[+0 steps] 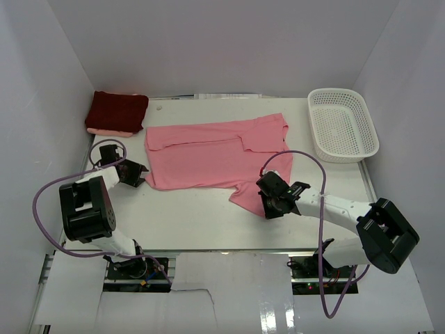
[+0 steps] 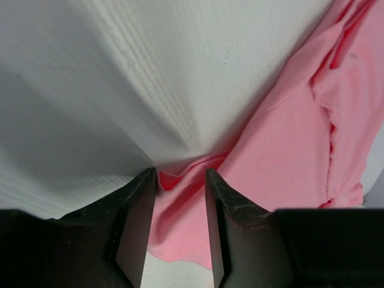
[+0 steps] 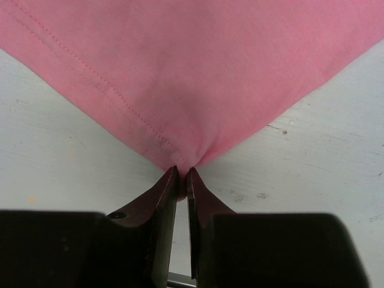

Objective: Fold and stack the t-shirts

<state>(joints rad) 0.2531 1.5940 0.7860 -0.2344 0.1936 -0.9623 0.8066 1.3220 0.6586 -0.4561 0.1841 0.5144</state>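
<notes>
The salmon pink t-shirt [image 1: 215, 153] lies partly folded across the middle of the table. Its near right corner is pulled toward my right gripper [image 1: 267, 203]. In the right wrist view that gripper [image 3: 182, 175] is shut on the tip of this pink corner [image 3: 192, 78]. My left gripper [image 1: 141, 175] is at the shirt's near left corner. In the left wrist view it [image 2: 180, 180] is open, with a fold of pink cloth [image 2: 282, 156] lying between the fingers. The dark maroon t-shirt [image 1: 117, 111] sits folded at the back left corner.
A white mesh basket [image 1: 342, 125] stands at the back right. A thin pink edge [image 1: 111, 131] shows under the maroon shirt. White walls close in the table on the left, back and right. Purple cables loop off both arms.
</notes>
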